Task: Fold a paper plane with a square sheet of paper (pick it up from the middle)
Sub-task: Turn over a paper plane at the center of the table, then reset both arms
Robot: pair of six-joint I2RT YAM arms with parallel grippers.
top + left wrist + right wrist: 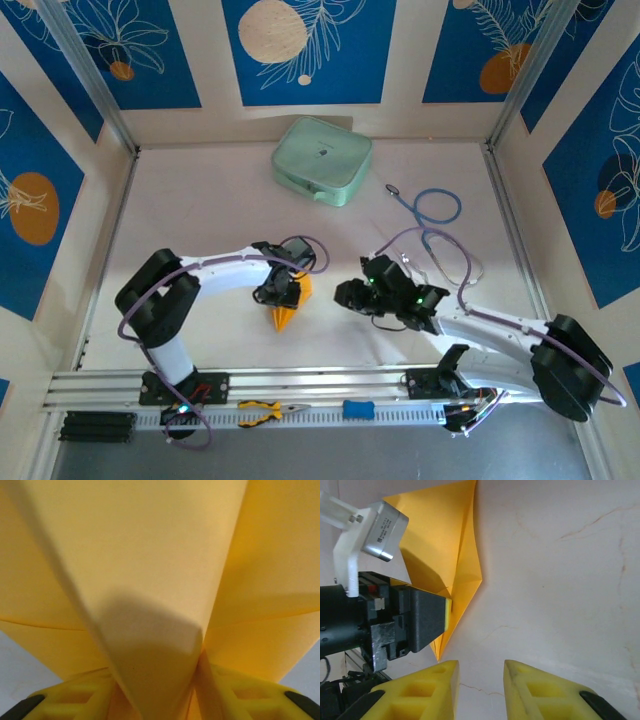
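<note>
The paper plane (pixel 286 316) is an orange-yellow folded dart, its point toward the near edge of the table. My left gripper (pixel 282 298) stands over it. In the left wrist view its folds (pixel 150 580) rise between the yellow fingers (pixel 75 700), which stand apart, so my left gripper (pixel 157 676) is open around the paper. In the right wrist view the plane (pixel 447 545) rests on the table with one black left finger (pixel 427 617) against it. My right gripper (pixel 480 672) is open and empty, just right of the plane's tip. From above, the right gripper (pixel 350 296) sits beside the left one.
A pale green case (pixel 322 160) lies at the back of the table. A blue cable loop (pixel 437 207) lies to its right. Orange-handled pliers (pixel 262 409) and a small blue block (pixel 357 409) rest on the rail (pixel 300 385) at the near edge.
</note>
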